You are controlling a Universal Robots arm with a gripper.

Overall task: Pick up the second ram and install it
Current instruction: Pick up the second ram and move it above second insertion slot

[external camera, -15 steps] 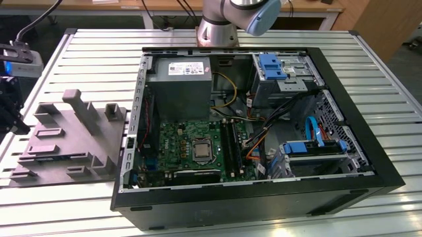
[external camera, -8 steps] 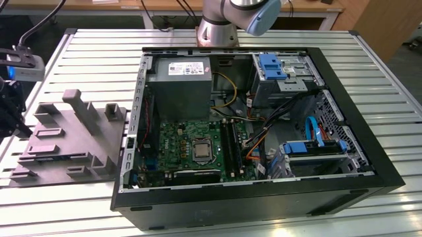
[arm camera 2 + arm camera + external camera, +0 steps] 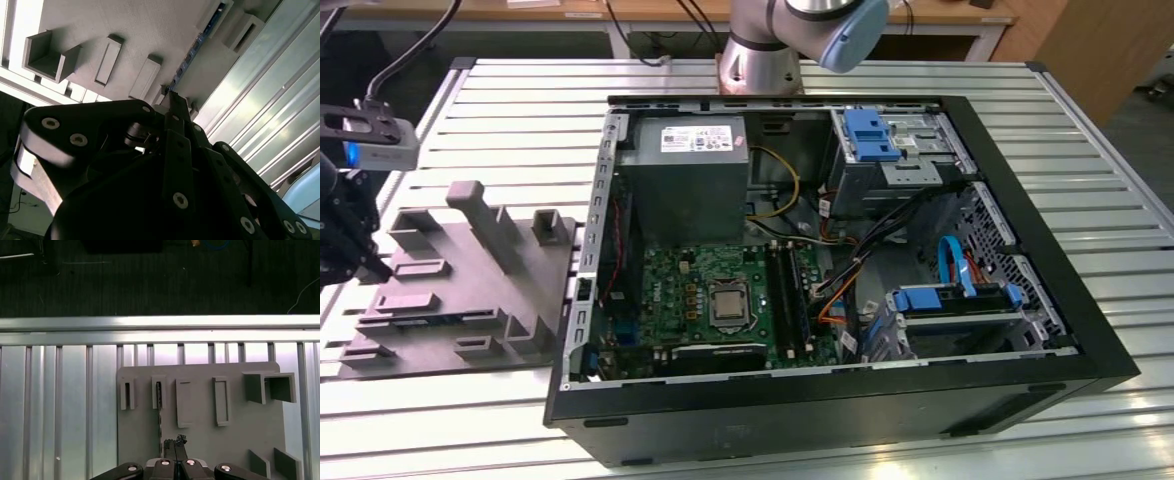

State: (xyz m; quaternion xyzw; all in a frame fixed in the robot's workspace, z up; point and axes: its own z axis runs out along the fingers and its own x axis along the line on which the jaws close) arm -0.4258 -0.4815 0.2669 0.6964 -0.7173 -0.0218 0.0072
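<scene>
Ram: you see a thin dark strip standing on edge in a slot of the grey tray; in the second wrist view it runs slantwise across the tray
Gripper: it hangs over the tray, its tip still some way above the strip; they do not touch
Jaws: drawn narrow, tips together, nothing between them
Tray position: flat on the ribbed metal surface; at the exterior view's left of the open computer case
</scene>
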